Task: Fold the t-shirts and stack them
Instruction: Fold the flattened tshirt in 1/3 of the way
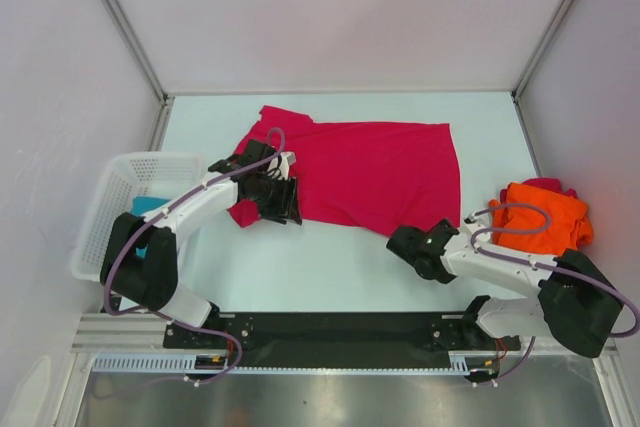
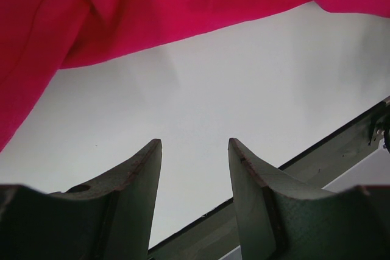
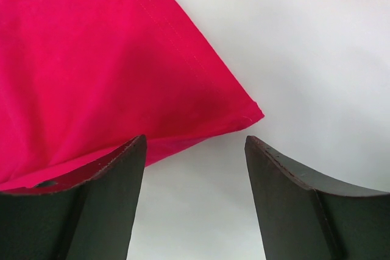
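A crimson-pink t-shirt [image 1: 375,172] lies spread flat across the middle of the table. My left gripper [image 1: 283,209] hovers at its left sleeve end, open with nothing between the fingers; the left wrist view shows bare table under the gripper [image 2: 195,143] and crimson cloth [image 2: 122,10] beyond. My right gripper [image 1: 403,240] sits just off the shirt's near right corner [image 3: 247,114], open and empty [image 3: 196,138]. A bright orange t-shirt [image 1: 540,217] is bunched at the right edge. A teal t-shirt [image 1: 148,207] lies in the basket.
A white mesh basket [image 1: 120,172] stands at the table's left edge beside the left arm. A scrap of pink cloth [image 1: 548,185] shows behind the orange shirt. White walls close in the far side and both sides. The black rail [image 1: 340,327] runs along the near edge.
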### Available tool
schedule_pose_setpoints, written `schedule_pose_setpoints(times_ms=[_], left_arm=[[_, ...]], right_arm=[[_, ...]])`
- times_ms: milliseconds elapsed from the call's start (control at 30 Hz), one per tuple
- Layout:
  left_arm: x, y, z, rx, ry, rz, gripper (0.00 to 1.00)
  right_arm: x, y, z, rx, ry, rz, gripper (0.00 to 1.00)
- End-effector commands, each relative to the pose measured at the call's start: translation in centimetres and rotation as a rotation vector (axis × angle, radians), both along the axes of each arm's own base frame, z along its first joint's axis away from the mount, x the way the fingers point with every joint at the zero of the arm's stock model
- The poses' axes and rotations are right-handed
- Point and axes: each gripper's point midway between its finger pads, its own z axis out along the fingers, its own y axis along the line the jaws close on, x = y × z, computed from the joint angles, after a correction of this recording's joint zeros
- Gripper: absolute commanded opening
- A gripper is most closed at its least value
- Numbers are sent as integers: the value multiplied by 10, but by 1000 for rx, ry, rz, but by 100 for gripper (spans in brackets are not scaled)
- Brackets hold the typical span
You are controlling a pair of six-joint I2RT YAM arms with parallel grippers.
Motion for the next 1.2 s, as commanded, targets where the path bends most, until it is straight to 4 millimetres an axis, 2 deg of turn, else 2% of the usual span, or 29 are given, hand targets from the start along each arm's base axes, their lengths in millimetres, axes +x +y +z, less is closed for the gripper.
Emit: schedule_pose_setpoints(times_ms=[0,467,867,1000,1067,1100,1133,1167], left_arm=[[0,-5,11,-33,-54,-33,53],[1,-5,9,-33,-50,-36,53],[0,-5,11,-40,-56,-39,53],[0,-5,10,-38,-59,-38,52],[0,-5,10,-39,-58,-38,52],[0,-5,10,-40,-58,-39,52],[0,-5,10,-38,-59,-38,52],[0,-5,10,-38,-59,-38,52]], right_arm=[[-2,-7,-3,-38,5,-17,72],[3,-7,-17,-44,40,1,63],[11,-19,-13,-76,46,-28,66],[10,-21,-18,-83,66,-28,65],[12,-18,-20,-82,73,-14,57],[12,-17,-22,-81,78,-7,46],[14,-15,-23,-74,73,-3,15],[13,-14,-23,-71,76,-5,0]])
